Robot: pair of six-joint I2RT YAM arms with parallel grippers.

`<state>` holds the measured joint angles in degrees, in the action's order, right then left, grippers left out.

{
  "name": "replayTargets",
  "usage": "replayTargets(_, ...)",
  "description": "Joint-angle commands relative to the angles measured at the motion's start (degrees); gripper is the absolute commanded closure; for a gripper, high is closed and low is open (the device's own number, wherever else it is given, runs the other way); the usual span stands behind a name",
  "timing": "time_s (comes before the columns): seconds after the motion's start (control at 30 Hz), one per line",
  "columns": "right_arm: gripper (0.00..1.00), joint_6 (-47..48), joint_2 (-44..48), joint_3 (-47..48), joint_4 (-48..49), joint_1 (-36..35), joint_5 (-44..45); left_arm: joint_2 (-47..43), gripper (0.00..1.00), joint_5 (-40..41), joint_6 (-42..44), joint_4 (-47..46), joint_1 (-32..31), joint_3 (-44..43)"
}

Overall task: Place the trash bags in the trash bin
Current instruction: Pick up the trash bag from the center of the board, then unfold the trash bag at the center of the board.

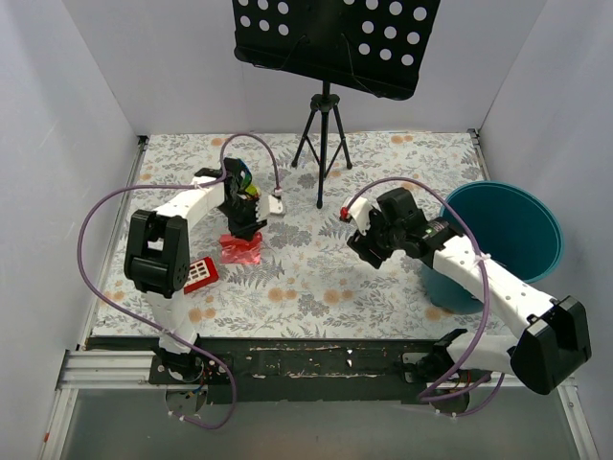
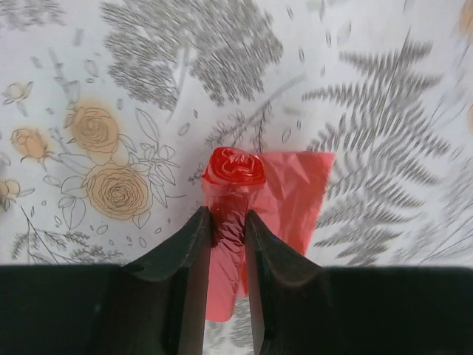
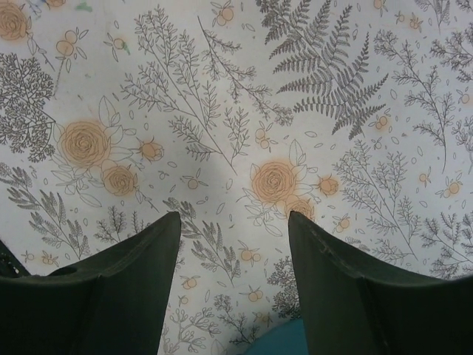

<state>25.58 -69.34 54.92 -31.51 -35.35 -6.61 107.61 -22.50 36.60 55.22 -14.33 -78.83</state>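
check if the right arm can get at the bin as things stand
Probably yes: the bin stands right beside the right arm, mouth open, nothing between them, and the right gripper is open and empty.

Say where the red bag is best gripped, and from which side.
Likely the bag by its rolled part, pinched across the narrow width from above: the roll stands proud while the rest lies flat on the table. The left gripper is shut on it that way.

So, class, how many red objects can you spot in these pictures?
3. The trash bag, gripped in the left end effector; a red block with white squares beside the left arm; a small red cylinder by the right arm. Others may hide under the arms.
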Motion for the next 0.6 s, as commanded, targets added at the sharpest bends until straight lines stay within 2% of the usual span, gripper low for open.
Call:
replayTargets(0.0, 0.34, -1.7, -1.8, 4.4, 4.4, 0.1, -0.5, -4.5, 1.00, -7.4, -37.8, -4.5, -0.4, -6.2)
replayTargets(0.07, 0.32, -2.1, -3.2, 5.5, 4.5, 0.1, -1.7, -4.7, 1.00, -7.6, -53.8, -7.3, -0.4, -6.0)
replayTargets(0.13, 0.38, -3.2, -5.0, 6.5, 4.7, 0.1, -5.3, -5.0, 1.00, -9.8, -65.9, -9.8, 0.3, -3.8)
replayTargets(0.23, 0.37, -9.3, -9.6, 10.4, 3.3, 0.1, -11.3, -6.8, 1.00, -20.4, -84.6, -17.1, 2.5, 3.6)
replayTargets(0.33, 0.20, -15.0, -12.1, 11.3, 4.5, 0.1, -15.2, -12.4, 1.00, -26.5, -100.2, -31.2, 3.5, 13.1)
replayTargets(0.43, 0.16, -15.8, -15.2, 10.3, 6.2, 0.4, -22.8, -15.0, 1.00, -28.8, -104.1, -36.8, 3.6, 17.6)
replayTargets(0.57, 0.14, -13.3, -17.9, 5.6, 14.4, 0.4, -33.5, -18.4, 1.00, -28.6, -100.3, -36.6, 5.8, 22.6)
